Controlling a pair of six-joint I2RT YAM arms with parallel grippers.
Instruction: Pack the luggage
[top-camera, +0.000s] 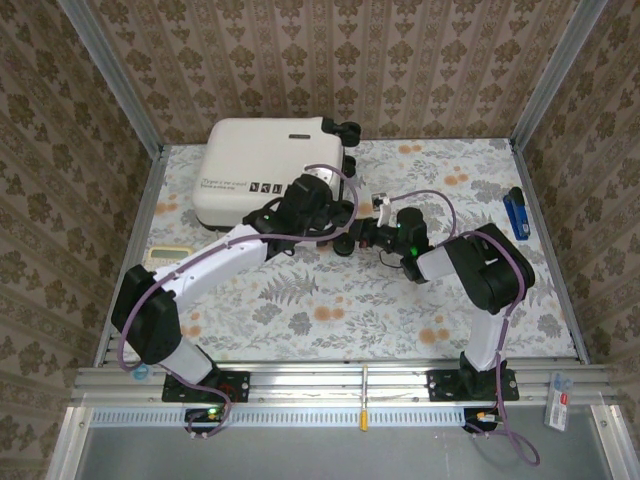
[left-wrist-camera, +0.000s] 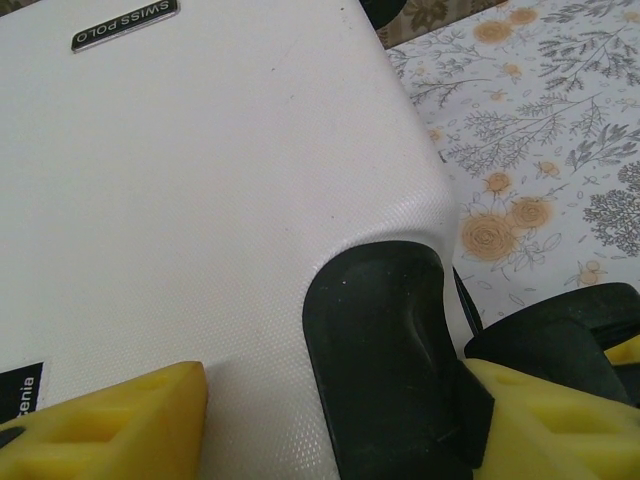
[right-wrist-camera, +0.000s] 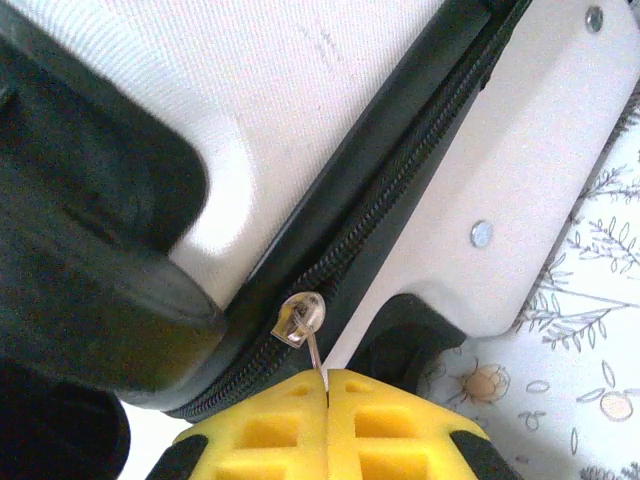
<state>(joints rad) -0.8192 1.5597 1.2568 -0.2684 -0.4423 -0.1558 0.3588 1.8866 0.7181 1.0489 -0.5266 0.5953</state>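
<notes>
Nearest, the right gripper (right-wrist-camera: 327, 385) pinched the zipper pull (right-wrist-camera: 300, 320) at the seam; the left gripper (left-wrist-camera: 330, 420) stood spread astride a wheel housing (left-wrist-camera: 385, 350). Farther off, the luggage (top-camera: 262, 165) lay closed and flat, far left on the surface (top-camera: 330, 300). Judged nearly packed, with zipping unfinished.

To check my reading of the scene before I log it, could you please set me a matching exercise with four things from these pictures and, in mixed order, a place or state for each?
Things:
1. luggage
2. zipper pull
3. left tool
4. blue item

Places or states:
A. pinched by the shut right tool
B. lying near the right edge of the table
C. fingers apart, over the black wheel housing
D. lying flat at the far left of the table

Pairs: 1-D, 2-A, 3-C, 4-B
</notes>
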